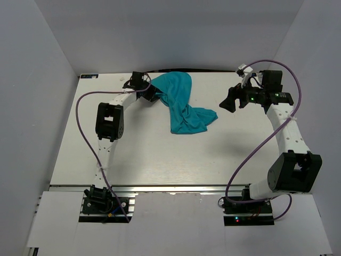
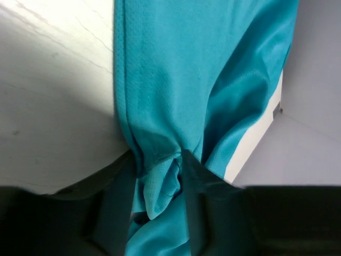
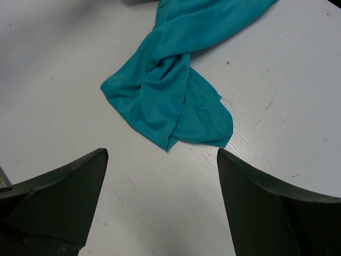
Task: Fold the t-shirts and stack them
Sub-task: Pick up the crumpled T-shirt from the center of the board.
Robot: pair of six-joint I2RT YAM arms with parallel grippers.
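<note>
The teal t-shirt (image 1: 181, 104) lies twisted and bunched at the far middle of the white table (image 1: 160, 154), trailing from the back edge toward the centre. My left gripper (image 1: 152, 95) is closing on the t-shirt's far-left part; the left wrist view shows fabric (image 2: 181, 80) between the dark fingers (image 2: 202, 202). My right gripper (image 1: 228, 102) is open and empty, held above the table to the right of the shirt. In the right wrist view the shirt's crumpled lower end (image 3: 170, 101) lies ahead of the open fingers (image 3: 266, 213).
Grey walls enclose the table on the left, back and right. The table's back edge (image 2: 256, 144) runs just behind the shirt. A purple cable (image 1: 256, 144) loops off the right arm, another off the left arm (image 1: 85, 122).
</note>
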